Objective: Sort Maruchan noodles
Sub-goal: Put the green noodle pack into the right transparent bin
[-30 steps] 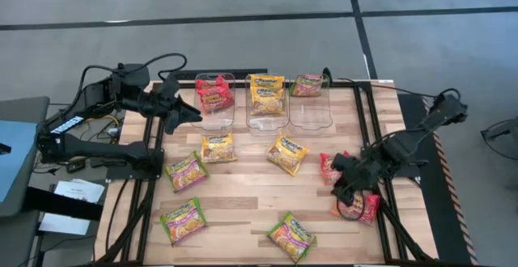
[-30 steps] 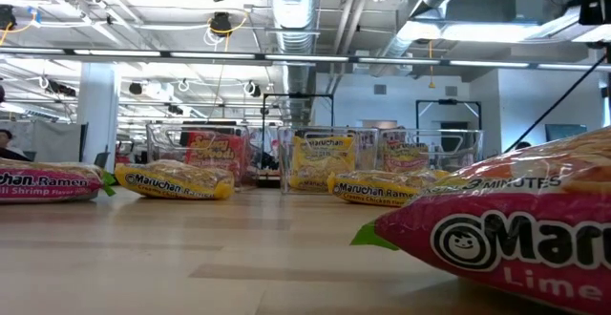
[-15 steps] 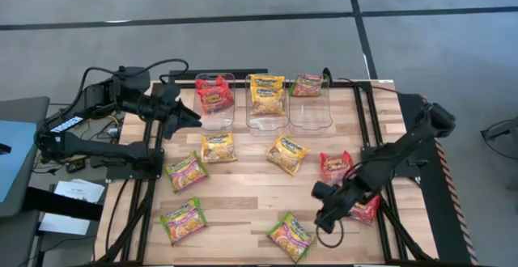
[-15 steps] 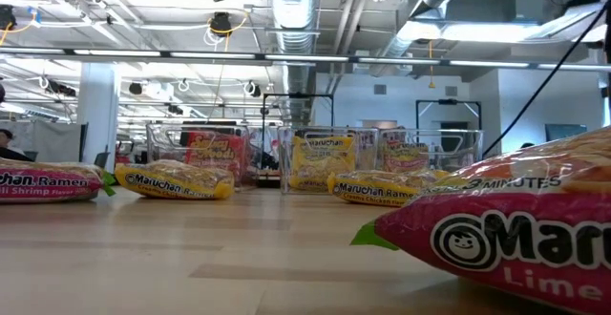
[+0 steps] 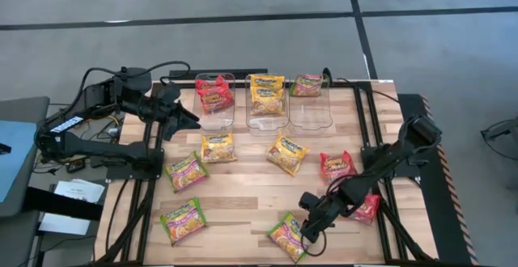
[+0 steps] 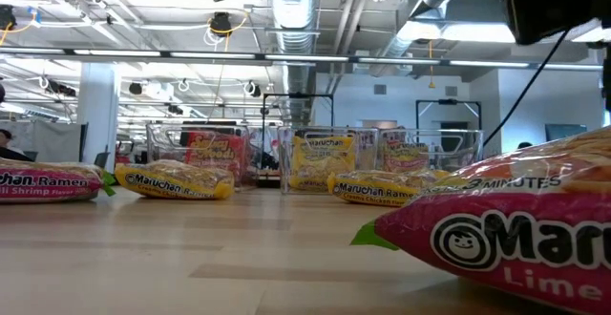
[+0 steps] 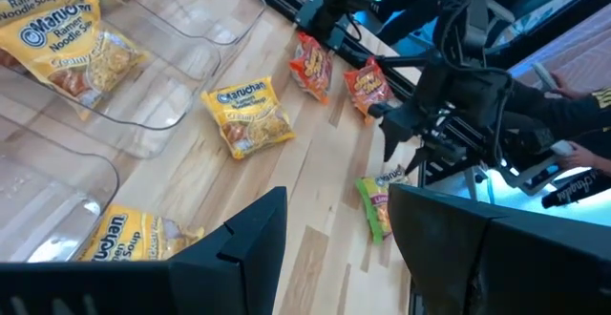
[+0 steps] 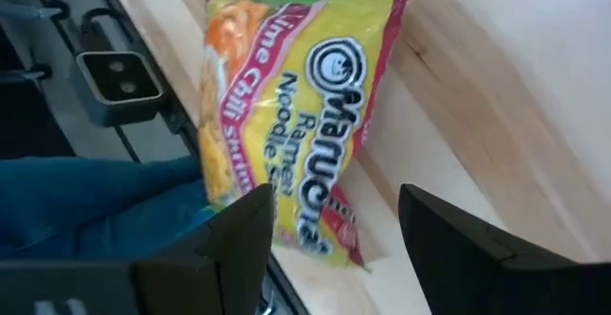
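a pale wooden table [image 5: 243,194] carries everything, with grey floor around it; i place things by the three clear bins [image 5: 267,113] in a row at its far edge. my left gripper [image 5: 188,115] hangs just left of the bins, jaws parted and holding nothing. each bin has one kind of packet at its far end: two red ones [image 5: 213,91], two yellow ones [image 5: 265,94], a green-and-pink one [image 5: 307,84]. nearer than the bins lie loose packets: three green-and-pink [image 5: 185,171], two yellow [image 5: 287,154], two red [image 5: 336,166] off to their right. my right gripper [image 5: 308,230] is well away from the bins at the near edge, jaws spread wide and empty, right over a green-and-pink lime chili packet [image 8: 286,105].
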`<state>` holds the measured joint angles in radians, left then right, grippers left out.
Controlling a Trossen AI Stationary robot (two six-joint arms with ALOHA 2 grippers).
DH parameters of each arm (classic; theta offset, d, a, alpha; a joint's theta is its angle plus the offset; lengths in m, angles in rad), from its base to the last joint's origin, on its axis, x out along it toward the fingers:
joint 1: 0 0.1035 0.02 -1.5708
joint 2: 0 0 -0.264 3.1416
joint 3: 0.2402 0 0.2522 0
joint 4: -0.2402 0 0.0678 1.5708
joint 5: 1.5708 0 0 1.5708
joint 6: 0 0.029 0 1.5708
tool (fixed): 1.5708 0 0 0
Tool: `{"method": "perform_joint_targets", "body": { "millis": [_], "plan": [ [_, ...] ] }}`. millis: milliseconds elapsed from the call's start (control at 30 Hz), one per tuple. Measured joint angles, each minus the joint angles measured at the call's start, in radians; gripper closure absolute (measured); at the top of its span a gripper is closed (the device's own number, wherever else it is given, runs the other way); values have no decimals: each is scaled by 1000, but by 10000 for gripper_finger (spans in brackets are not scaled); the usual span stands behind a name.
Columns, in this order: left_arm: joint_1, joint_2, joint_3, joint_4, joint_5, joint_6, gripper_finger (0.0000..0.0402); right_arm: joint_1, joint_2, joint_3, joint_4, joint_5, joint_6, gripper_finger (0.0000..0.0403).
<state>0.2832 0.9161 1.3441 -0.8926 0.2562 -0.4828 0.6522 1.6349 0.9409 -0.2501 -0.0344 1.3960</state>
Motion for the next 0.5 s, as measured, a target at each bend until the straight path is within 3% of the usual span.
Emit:
{"method": "perform_joint_targets", "body": {
  "millis": [500],
  "plan": [
    [0,0,0,-2,-1,8,230,-27,157,7,181,-107,-8,156]
  ]
}}
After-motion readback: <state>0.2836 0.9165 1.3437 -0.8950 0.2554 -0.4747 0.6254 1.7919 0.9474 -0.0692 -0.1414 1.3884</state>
